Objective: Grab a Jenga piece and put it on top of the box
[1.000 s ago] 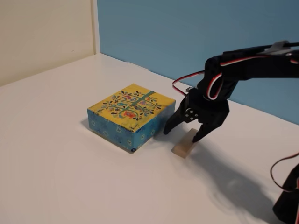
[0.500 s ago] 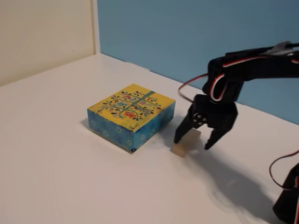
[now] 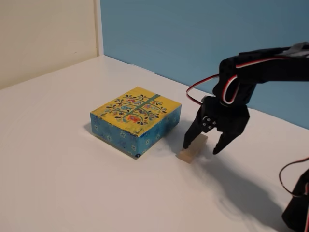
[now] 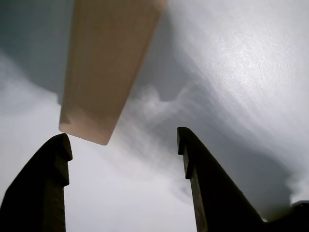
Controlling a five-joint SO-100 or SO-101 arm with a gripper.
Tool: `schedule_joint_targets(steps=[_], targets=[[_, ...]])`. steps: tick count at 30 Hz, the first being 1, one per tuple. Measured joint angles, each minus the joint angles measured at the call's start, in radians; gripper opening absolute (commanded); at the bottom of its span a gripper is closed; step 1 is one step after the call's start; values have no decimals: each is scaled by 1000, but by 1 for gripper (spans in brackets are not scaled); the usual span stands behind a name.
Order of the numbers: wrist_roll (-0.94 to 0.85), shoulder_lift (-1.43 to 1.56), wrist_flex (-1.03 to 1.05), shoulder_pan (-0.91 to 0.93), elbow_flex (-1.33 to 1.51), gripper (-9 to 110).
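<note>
black two-finger gripper (image 3: 203, 147) held apart, nothing clamped | light-tan wooden Jenga piece (image 4: 108, 67) seen off-centre, near one fingertip | risk: block pushed aside or tipped on closing, not gripped

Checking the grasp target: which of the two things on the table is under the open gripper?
The Jenga piece, plain tan wood lying flat beneath the gripper; the patterned yellow box sits to its left.

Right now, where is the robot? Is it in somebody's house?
Probably a home or hobby tabletop, though I can't be sure. A plain white table meets a blue wall, with just a decorated box, a wooden Jenga piece and the open gripper on it.
</note>
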Motion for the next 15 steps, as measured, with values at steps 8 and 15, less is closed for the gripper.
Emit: schedule_joint_targets(steps=[8,15], targets=[[15,0,-9,-32,0,27],[32,-40,-43,-55,-11,29]])
